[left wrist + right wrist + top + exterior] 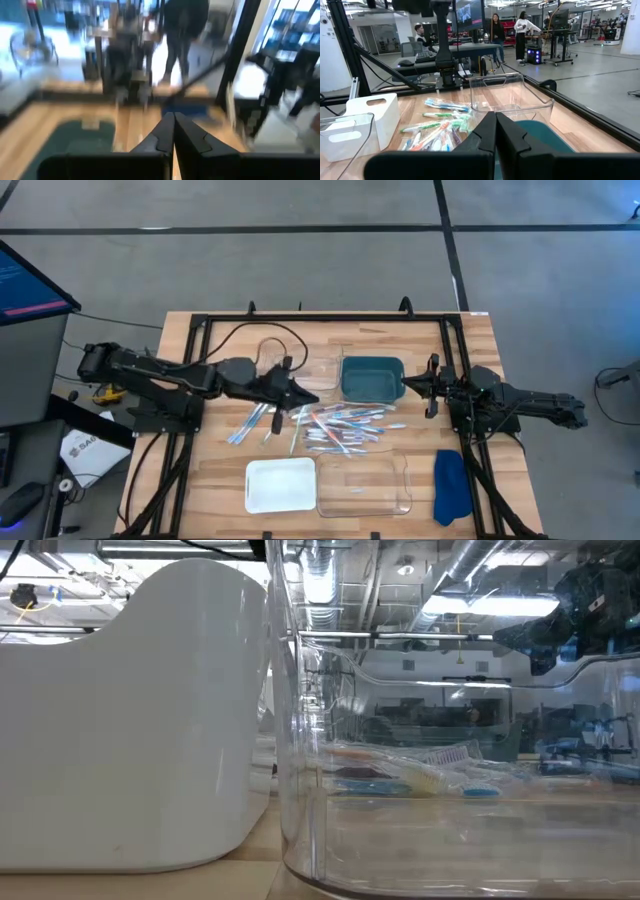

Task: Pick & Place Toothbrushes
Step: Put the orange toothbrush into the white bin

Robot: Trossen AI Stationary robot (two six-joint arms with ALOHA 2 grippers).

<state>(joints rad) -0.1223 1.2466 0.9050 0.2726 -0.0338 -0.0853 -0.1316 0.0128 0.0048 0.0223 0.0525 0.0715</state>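
my left gripper (312, 398) hangs over the middle of the table (220, 470), its fingers pressed together with nothing between them, just beside the near-left corner of the teal tray (372, 376). my right gripper (405, 385) sits at the teal tray's right edge, fingers also pressed together and empty; in my right wrist view the closed fingertips (495, 131) show against the clear tray beyond the teal one.

the toothbrushes (335, 426) lie in a loose heap on the bare wood at the table's middle, between the teal tray toward the back edge and the white tray (281, 484) and clear tray (364, 483) along the front edge. a few light blue ones (250, 423) lie apart on the heap's left side, under my left arm. none are in the white or teal tray. another clear tray (510, 95) stands just left of the teal one, toward the back.

a blue cloth (451, 486) lies near the front right corner. people stand in the room beyond the table.
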